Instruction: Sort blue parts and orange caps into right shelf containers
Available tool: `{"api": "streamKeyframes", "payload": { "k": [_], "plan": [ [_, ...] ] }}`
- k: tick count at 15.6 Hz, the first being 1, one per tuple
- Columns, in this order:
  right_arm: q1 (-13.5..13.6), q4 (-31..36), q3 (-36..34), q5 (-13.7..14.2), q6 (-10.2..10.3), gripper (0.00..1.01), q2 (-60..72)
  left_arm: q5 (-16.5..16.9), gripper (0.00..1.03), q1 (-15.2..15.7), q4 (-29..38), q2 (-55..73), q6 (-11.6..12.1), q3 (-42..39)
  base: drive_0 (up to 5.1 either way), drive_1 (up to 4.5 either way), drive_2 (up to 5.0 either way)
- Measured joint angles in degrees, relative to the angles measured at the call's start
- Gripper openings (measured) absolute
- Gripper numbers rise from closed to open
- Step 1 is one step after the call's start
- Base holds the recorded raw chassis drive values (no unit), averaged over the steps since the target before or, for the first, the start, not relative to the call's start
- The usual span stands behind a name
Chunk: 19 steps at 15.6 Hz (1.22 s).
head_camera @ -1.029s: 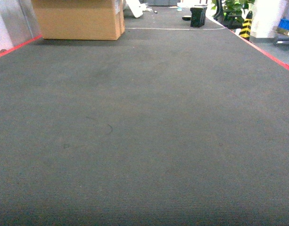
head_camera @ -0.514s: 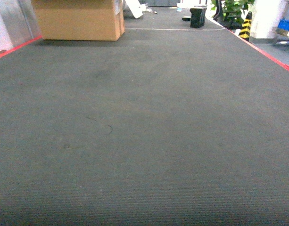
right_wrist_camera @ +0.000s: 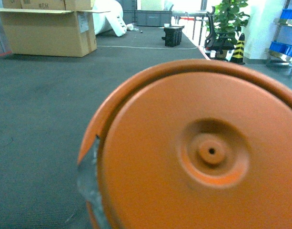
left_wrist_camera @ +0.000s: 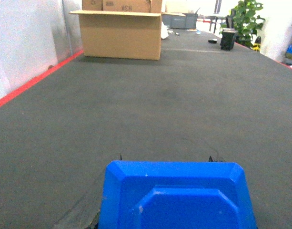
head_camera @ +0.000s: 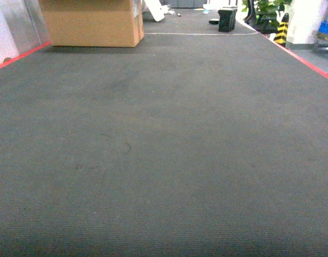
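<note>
Carpet (head_camera: 164, 150), dark grey, is filling the head view, with neither arm showing there; a red line (head_camera: 19, 55) is edging it at far left and another at far right; a brown cardboard box (head_camera: 91, 22) is sitting at the far end on the left, and a small black object (head_camera: 226, 19) is standing further right beside a green plant (head_camera: 268, 10); the left wrist view is showing a blue part (left_wrist_camera: 176, 195) filling the bottom of the picture, right below the camera and close against it, its flat face with chamfered corners and a raised inner panel turned upward; two thin dark tips are peeking just behind its far edge, but whether the left gripper is clamped on it I cannot tell, since the fingers are hidden; the right wrist view is showing an orange cap (right_wrist_camera: 198, 152), round, with a central dimple and a small hole, covering most of the frame right before the camera; grey tape-like material (right_wrist_camera: 91, 179) is showing at its lower left edge; the right gripper itself is hidden behind it, so its grasp cannot be told; blue crates (right_wrist_camera: 285, 47) are sitting on a shelf at the far right, well ahead of that hand
</note>
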Motion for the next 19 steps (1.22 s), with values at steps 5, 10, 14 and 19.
{"api": "streamKeyframes", "payload": {
  "k": [5, 10, 14, 19],
  "plan": [
    [0.0, -0.2, 0.0, 0.0, 0.0, 0.46, 0.0, 0.2, 0.42, 0.0, -0.3, 0.0, 0.0, -0.2, 0.0, 0.0, 0.0],
    [0.0, -0.1, 0.0, 0.0, 0.0, 0.46, 0.0, 0.2, 0.42, 0.0, -0.3, 0.0, 0.0, -0.2, 0.0, 0.0, 0.0],
    [0.0, -0.1, 0.0, 0.0, 0.0, 0.46, 0.0, 0.0, 0.42, 0.2, -0.3, 0.0, 0.0, -0.2, -1.3, -1.28, -1.3],
    [0.0, -0.2, 0.0, 0.0, 0.0, 0.46, 0.0, 0.1, 0.42, 0.2, -0.3, 0.0, 0.0, -0.2, -1.6, -1.58, -1.6]
  ]
}}
